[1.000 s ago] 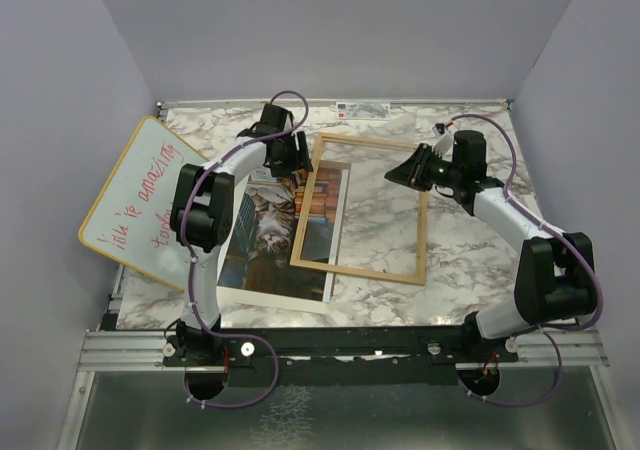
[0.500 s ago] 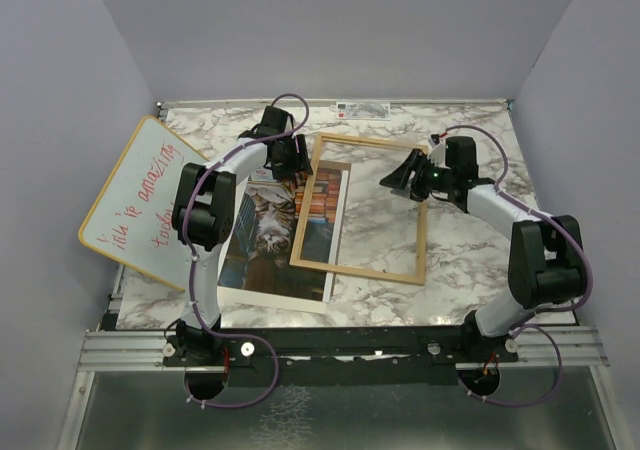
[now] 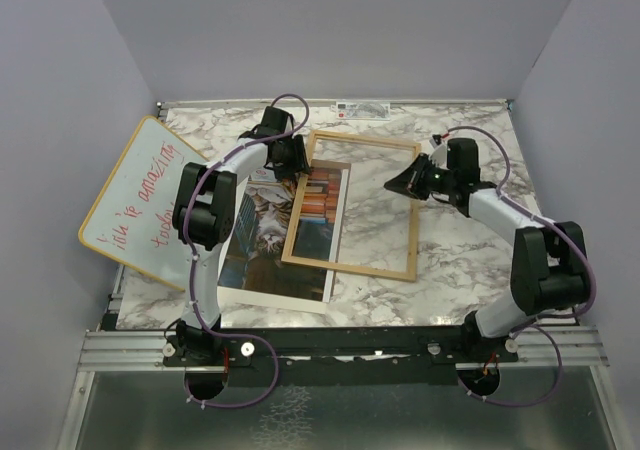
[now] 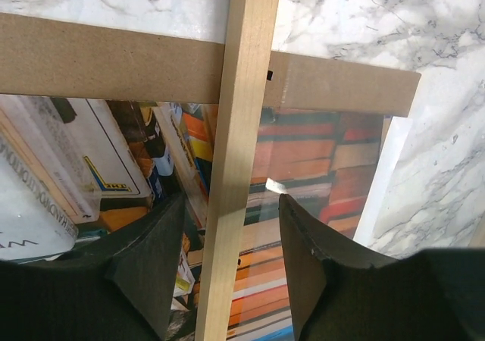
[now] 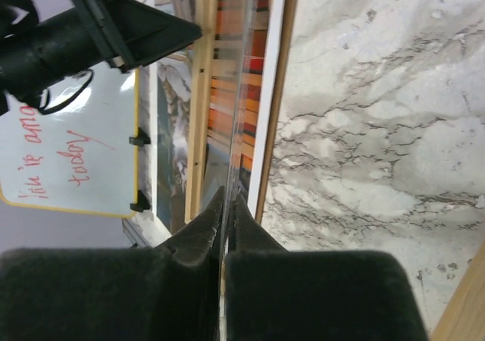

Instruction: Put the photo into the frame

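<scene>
The frame, thin light wood with a clear pane, lies slanted at mid-table, its left part over the photo of a cat and books. My left gripper stands open at the frame's far left corner. In the left wrist view its fingers straddle the left rail with a gap on each side, the photo showing beneath. My right gripper reaches in over the frame's right side. In the right wrist view the right gripper is shut on the thin clear pane, seen edge-on.
A whiteboard with red handwriting leans at the left edge of the table. A brown backing board lies under the frame's far corner. Purple walls close in the marble table on three sides.
The frame has shifted and turned a little to the left over the photo. My right gripper opened, then shut on the pane. My left jaws have narrowed slightly around the rail.
</scene>
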Controlling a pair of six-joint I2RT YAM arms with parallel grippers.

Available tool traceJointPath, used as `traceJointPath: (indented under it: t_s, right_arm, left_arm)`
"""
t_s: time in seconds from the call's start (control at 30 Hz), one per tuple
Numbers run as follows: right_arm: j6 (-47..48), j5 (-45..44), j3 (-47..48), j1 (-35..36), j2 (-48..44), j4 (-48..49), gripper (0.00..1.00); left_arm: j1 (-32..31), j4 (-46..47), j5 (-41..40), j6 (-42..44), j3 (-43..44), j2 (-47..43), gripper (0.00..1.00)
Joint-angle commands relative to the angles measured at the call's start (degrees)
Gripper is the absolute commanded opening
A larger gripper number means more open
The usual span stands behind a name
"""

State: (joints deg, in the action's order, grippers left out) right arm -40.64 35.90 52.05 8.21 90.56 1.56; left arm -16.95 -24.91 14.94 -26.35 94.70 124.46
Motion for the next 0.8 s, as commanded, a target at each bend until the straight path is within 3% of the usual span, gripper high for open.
traceJointPath:
  t_s: [0.0,0.17,0.47,0.77]
  right_arm:
    - [0.9,2.7,-1.5,0.3,-5.9,4.2,0.01]
    - [-0.9,5.6,-2.2,0.3,-8.2,7.5,0.01]
    - [-7.1,10.0,-0.1,0.3,-6.5,14.7,0.01]
    - [-6.6,13.9,1.8,1.1,-5.8,17.7,0.01]
  left_arm:
    - [0.2,0.3,-2.6,-0.7,0.8,1.1,0.52]
    - [0.2,0.3,-4.5,-1.0,1.3,0.5,0.49]
    - [0.3,0.3,-3.9,-0.6,2.8,1.2,0.31]
    - [0.3,-0.7,-7.0,-0.9,1.9,1.8,0.32]
